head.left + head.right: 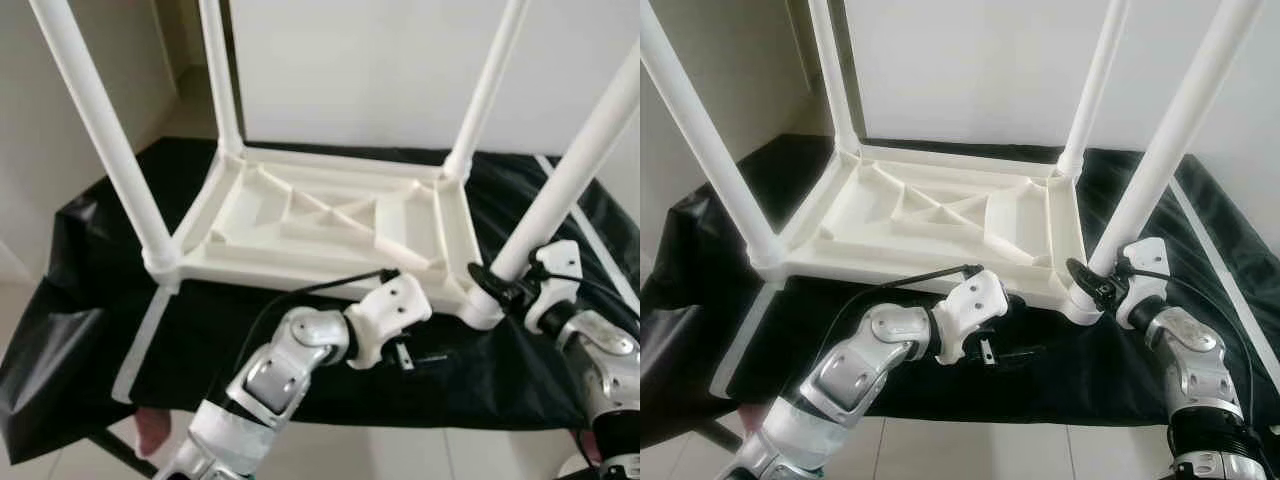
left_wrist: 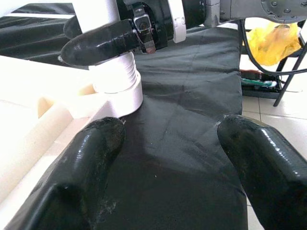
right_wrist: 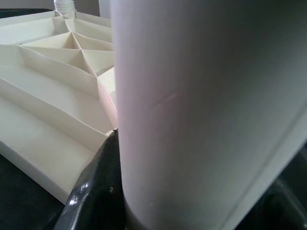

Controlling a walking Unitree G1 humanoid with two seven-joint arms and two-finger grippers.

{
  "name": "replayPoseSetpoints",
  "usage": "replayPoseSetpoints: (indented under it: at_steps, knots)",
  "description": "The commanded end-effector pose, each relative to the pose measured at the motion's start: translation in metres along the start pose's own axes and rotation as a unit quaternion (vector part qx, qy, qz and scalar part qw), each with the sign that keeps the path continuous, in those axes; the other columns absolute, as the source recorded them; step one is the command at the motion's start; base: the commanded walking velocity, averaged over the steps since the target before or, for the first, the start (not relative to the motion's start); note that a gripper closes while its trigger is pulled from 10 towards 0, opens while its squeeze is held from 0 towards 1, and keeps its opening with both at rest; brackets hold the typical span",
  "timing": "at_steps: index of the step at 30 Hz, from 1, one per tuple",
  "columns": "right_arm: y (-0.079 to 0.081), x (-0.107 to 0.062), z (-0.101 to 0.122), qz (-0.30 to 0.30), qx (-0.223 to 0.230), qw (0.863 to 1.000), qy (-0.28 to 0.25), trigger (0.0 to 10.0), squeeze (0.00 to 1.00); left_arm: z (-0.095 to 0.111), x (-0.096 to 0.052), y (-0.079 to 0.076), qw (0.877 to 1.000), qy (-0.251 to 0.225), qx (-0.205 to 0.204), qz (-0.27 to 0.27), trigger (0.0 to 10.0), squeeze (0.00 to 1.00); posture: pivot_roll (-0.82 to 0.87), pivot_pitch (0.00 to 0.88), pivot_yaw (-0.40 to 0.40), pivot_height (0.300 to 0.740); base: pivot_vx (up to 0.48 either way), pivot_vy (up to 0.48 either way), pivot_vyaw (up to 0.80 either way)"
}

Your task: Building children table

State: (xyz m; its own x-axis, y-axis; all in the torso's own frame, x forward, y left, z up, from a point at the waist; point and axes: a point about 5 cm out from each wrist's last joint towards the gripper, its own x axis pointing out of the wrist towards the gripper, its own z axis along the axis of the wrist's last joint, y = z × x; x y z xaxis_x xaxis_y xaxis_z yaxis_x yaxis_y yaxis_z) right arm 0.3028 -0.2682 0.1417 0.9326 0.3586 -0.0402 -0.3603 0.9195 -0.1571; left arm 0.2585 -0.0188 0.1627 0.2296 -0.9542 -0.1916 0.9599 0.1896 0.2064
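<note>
Four white legs stand up from the upside-down children table (image 1: 330,215) on the black-covered tabletop (image 1: 90,330). Your right gripper (image 1: 1092,280) fingers pinch the near right leg (image 1: 560,190); twist crooked and it may jam (left gripper (image 2: 163,158) fingers wait spread nearby).

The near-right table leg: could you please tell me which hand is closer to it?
Right. The right hand is clamped around the near-right table leg just above its socket; the left hand hovers open over the black cloth beside that corner.

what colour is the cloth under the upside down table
Black; the cloth under the white table shows best in the left eye view.
</note>
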Motion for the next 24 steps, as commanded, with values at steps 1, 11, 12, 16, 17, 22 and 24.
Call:
replayPoseSetpoints:
  at_steps: [1, 11, 12, 16, 17, 22, 24]
  knots:
    - [-0.001, 0.000, -0.006, -0.007, 0.004, 1.000, 0.012, 2.0, 0.00, 0.000, -0.001, 0.008, 0.999, 0.006, 0.001, 0.052, 10.0, 0.00, -0.01, 0.000, -0.015, 0.740, 0.000, 0.000, 0.00]
    - [-0.004, 0.001, -0.012, -0.078, 0.035, 0.996, 0.019, 10.0, 0.00, -0.001, -0.001, 0.006, 0.999, 0.005, 0.000, 0.049, 10.0, 0.00, -0.01, 0.000, -0.016, 0.740, 0.000, 0.000, 0.00]
    - [-0.004, 0.001, -0.013, -0.089, 0.038, 0.995, 0.020, 10.0, 0.00, -0.001, -0.001, 0.005, 0.999, 0.006, 0.000, 0.048, 10.0, 0.00, -0.01, 0.000, -0.016, 0.740, 0.000, 0.000, 0.00]
    - [-0.002, 0.001, -0.017, -0.110, 0.039, 0.993, 0.030, 10.0, 0.00, -0.002, 0.000, 0.005, 0.999, 0.006, 0.001, 0.049, 10.0, 0.00, -0.02, 0.001, -0.021, 0.740, 0.000, 0.000, 0.00]
    - [0.001, 0.000, -0.019, -0.128, 0.036, 0.990, 0.036, 10.0, 0.00, -0.003, 0.000, 0.006, 0.999, 0.007, -0.001, 0.052, 10.0, 0.00, -0.02, 0.001, -0.021, 0.740, 0.000, 0.000, 0.00]
    - [0.013, -0.003, -0.021, -0.247, 0.063, 0.966, 0.043, 10.0, 0.00, -0.003, 0.001, 0.012, 0.998, 0.003, -0.006, 0.065, 10.0, 0.00, -0.04, 0.000, -0.033, 0.740, 0.000, 0.000, 0.00]
    - [0.015, -0.004, -0.020, -0.269, 0.066, 0.960, 0.042, 10.0, 0.00, -0.003, 0.001, 0.013, 0.998, 0.002, -0.006, 0.067, 10.0, 0.00, -0.04, 0.000, -0.033, 0.740, 0.000, 0.000, 0.00]
